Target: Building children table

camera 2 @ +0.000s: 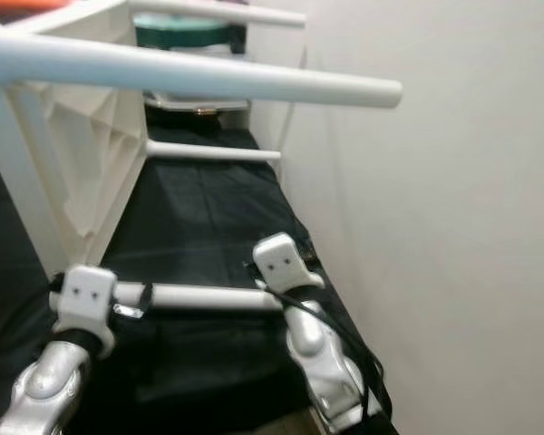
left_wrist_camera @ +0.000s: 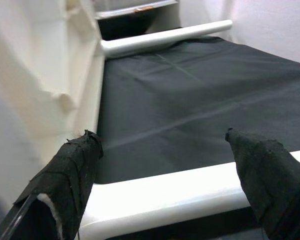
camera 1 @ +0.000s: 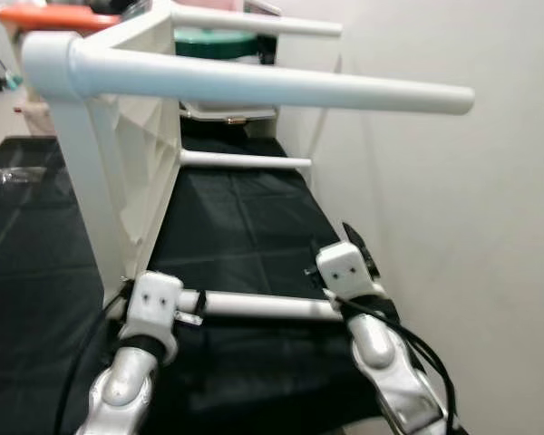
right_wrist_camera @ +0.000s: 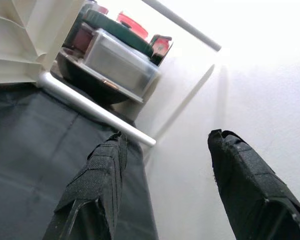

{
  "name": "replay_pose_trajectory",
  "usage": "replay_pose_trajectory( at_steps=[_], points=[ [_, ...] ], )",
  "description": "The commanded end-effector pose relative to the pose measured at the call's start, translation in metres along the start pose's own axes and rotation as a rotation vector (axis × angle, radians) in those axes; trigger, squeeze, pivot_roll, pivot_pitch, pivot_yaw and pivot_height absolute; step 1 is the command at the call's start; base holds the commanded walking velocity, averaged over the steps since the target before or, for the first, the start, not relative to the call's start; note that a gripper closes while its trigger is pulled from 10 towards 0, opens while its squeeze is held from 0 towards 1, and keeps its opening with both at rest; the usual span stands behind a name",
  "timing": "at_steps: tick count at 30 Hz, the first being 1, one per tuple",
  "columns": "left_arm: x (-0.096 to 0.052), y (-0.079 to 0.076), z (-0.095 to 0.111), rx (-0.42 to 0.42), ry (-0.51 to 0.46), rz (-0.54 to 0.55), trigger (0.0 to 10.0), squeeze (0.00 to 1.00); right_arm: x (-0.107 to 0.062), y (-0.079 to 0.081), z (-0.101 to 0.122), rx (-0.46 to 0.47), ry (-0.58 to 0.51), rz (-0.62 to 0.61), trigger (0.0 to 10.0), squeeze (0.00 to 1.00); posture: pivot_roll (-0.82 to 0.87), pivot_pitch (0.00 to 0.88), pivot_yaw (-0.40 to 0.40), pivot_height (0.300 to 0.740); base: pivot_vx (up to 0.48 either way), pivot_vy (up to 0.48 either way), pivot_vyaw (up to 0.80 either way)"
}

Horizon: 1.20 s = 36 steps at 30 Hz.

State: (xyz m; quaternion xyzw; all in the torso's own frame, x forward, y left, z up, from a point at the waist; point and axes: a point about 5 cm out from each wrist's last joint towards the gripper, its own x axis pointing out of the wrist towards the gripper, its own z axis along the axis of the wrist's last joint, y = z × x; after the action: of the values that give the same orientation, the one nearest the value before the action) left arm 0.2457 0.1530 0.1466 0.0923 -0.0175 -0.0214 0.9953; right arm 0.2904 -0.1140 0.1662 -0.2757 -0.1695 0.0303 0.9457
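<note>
**Near leg lies across both grippers, left one closer to the joint**

On the left side, the white table top (camera 1: 131, 172) stands on its edge upon the black cloth (camera 1: 245, 227), and four white legs point from it toward the wall (camera 1: 453, 227). The left gripper (left_wrist_camera: 162, 165) has its fingers (left_wrist_camera: 75, 170) spread, one to the left and one to the right along the nearest leg (camera 1: 258, 305), close to where this leg joins the top. They do not press it, I judge. The leg's long axis runs left to right, from one wrist to the other. Further right, the right gripper (right_wrist_camera: 165, 170) is also open, holding nothing, and looks past the leg's free end. This end is hidden behind the right wrist, so contact there is unclear
</note>
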Motion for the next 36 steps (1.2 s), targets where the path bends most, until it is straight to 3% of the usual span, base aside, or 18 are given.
replay_pose_trajectory(
  at_steps=[1, 5, 6, 7, 9, 18, 21, 22, 24, 33, 34, 36],
  points=[
    [0.004, -0.003, 0.002, -0.009, -0.014, -0.010, 10.0, 0.00, 0.001, -0.006, 0.013, -0.108, -0.106, -0.022, 10.0, 0.00, 0.22, 0.000, -0.099, 0.740, 0.000, 0.000, 0.00],
    [0.005, -0.002, 0.002, -0.009, -0.016, -0.009, 10.0, 0.00, 0.001, -0.008, 0.018, -0.150, -0.141, -0.036, 10.0, 0.00, 0.22, 0.000, -0.094, 0.740, 0.000, 0.000, 0.00],
    [0.008, -0.003, 0.004, -0.006, -0.023, -0.009, 10.0, 0.00, 0.002, -0.011, 0.025, -0.245, -0.196, -0.074, 10.0, 0.00, 0.22, 0.000, -0.093, 0.740, 0.000, 0.000, 0.00],
    [0.008, -0.003, 0.004, -0.006, -0.023, -0.009, 10.0, 0.00, 0.002, -0.011, 0.025, -0.245, -0.196, -0.074, 10.0, 0.00, 0.22, 0.000, -0.093, 0.740, 0.000, 0.000, 0.00],
    [0.015, -0.004, 0.009, -0.002, -0.049, -0.012, 10.0, 0.00, 0.002, -0.019, 0.037, -0.378, -0.269, -0.247, 10.0, 0.00, 0.22, 0.000, -0.083, 0.740, 0.000, 0.000, 0.00],
    [0.024, 0.002, 0.011, 0.019, -0.068, 0.002, 10.0, 0.00, 0.011, -0.025, 0.047, -0.449, -0.301, -0.353, 10.0, 0.00, 0.22, 0.000, -0.073, 0.740, 0.000, 0.000, 0.00],
    [0.027, 0.008, 0.007, 0.043, -0.058, 0.022, 10.0, 0.00, 0.023, -0.027, 0.054, -0.480, -0.317, -0.407, 10.0, 0.00, 0.22, 0.000, -0.064, 0.740, 0.000, 0.000, 0.00],
    [0.028, 0.012, 0.005, 0.053, -0.051, 0.037, 10.0, 0.00, 0.035, -0.032, 0.065, -0.538, -0.353, -0.479, 10.0, 0.00, 0.23, 0.000, -0.064, 0.740, 0.000, 0.000, 0.00],
    [0.029, 0.014, 0.005, 0.053, -0.051, 0.039, 10.0, 0.00, 0.042, -0.039, 0.075, -0.591, -0.388, -0.545, 10.0, 0.00, 0.23, 0.000, -0.063, 0.740, 0.000, 0.000, 0.00],
    [0.033, 0.021, 0.006, 0.055, -0.055, 0.049, 10.0, 0.00, 0.047, -0.052, 0.090, -0.634, -0.436, -0.669, 10.0, 0.00, 0.22, 0.001, -0.053, 0.740, 0.000, 0.000, 0.00],
    [0.036, 0.022, 0.006, 0.057, -0.055, 0.052, 10.0, 0.00, 0.049, -0.054, 0.094, -0.632, -0.453, -0.692, 10.0, 0.93, 0.22, 0.002, -0.054, 0.740, 0.000, 0.000, 0.00],
    [0.037, 0.022, 0.006, 0.058, -0.056, 0.053, 10.0, 0.00, 0.049, -0.054, 0.096, -0.630, -0.463, -0.702, 10.0, 0.93, 0.22, 0.008, -0.056, 0.740, 0.000, 0.000, 0.00]
  ],
)
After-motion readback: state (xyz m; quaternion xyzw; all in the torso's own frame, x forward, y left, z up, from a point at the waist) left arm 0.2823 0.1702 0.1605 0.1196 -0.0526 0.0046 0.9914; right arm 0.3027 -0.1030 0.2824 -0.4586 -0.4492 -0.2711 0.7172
